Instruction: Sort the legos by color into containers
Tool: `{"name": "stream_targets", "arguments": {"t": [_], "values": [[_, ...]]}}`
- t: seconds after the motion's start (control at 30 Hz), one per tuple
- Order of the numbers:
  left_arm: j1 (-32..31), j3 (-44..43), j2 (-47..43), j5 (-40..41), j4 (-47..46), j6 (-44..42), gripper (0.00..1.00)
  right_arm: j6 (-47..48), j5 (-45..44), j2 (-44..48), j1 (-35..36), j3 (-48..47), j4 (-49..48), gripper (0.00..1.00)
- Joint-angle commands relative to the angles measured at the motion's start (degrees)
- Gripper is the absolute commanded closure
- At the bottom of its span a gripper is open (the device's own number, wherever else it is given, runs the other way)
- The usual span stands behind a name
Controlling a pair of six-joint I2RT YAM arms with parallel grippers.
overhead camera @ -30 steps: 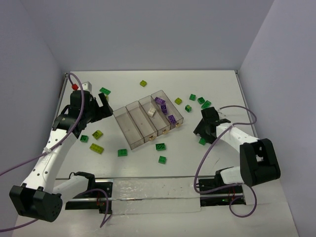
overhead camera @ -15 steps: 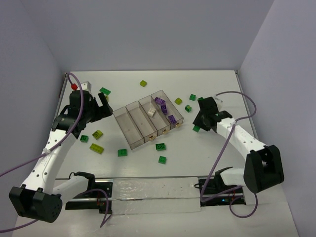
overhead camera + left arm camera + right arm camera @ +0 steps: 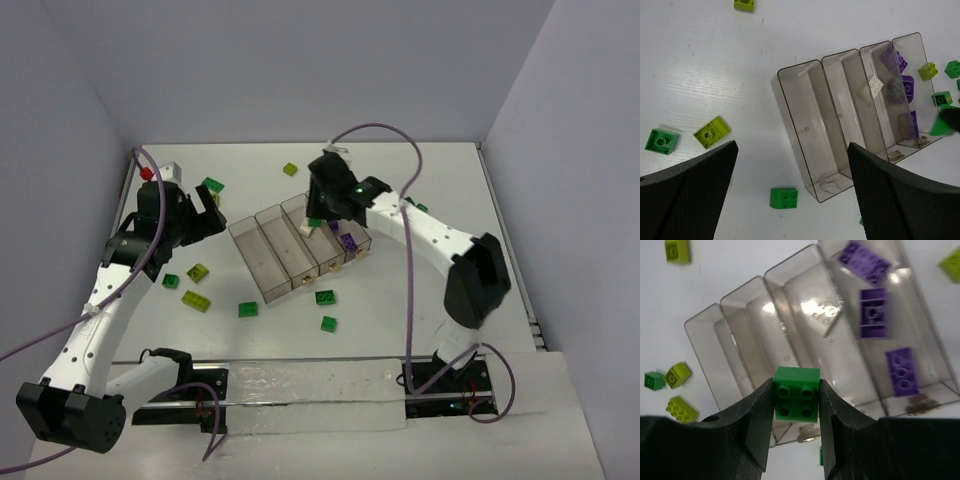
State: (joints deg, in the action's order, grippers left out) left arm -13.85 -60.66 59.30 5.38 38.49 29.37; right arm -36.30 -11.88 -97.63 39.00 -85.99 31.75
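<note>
The clear smoky tray of four compartments lies mid-table. Its right-hand compartment holds three purple bricks; the one beside it holds a white brick. The two left compartments look empty. My right gripper is shut on a dark green brick and holds it above the tray's middle compartments. My left gripper is open and empty, left of the tray; a dark green brick lies on the table in front of the tray.
Loose dark green bricks and yellow-green bricks lie in front of and left of the tray, with others at the back. The white and red parts at the back left belong to my left arm. Walls enclose the table.
</note>
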Motion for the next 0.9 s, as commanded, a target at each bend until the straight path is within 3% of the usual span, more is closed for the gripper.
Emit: {"name": "stream_targets", "arguments": {"t": [0.0,0.37,0.47,0.57,0.63,0.7,0.87], "values": [[-0.22,-2.69,-1.36,1.27,0.71,0.25,0.01,3.08,-0.73,-10.42,4.18,-11.74,3.39,0.75],[-0.22,-2.96,-1.73,1.91,1.57,0.16,0.01,3.69,-0.51,-26.23,6.53,-28.82,4.62,0.71],[-0.22,-3.32,-1.73,2.32,1.92,0.09,0.01,3.69,-0.6,-29.58,6.62,-32.1,4.72,0.65],[-0.22,-3.75,-2.16,2.7,2.54,-0.19,0.01,4.04,-0.18,-32.05,6.62,-35.16,5.5,0.49],[-0.22,-3.76,-2.43,2.87,2.8,-0.1,0.01,4.13,0.51,-32.53,6.62,-36.48,5.78,0.37],[-0.22,-3.6,-2.51,2.96,2.73,0.05,0.01,4.21,0.54,-31.43,6.7,-36.08,5.87,0.3],[-0.22,-2.92,-2.43,2.48,2.47,0.73,0.01,4.48,-2.22,-21.58,6.7,-29.61,3.79,0.29]]}}
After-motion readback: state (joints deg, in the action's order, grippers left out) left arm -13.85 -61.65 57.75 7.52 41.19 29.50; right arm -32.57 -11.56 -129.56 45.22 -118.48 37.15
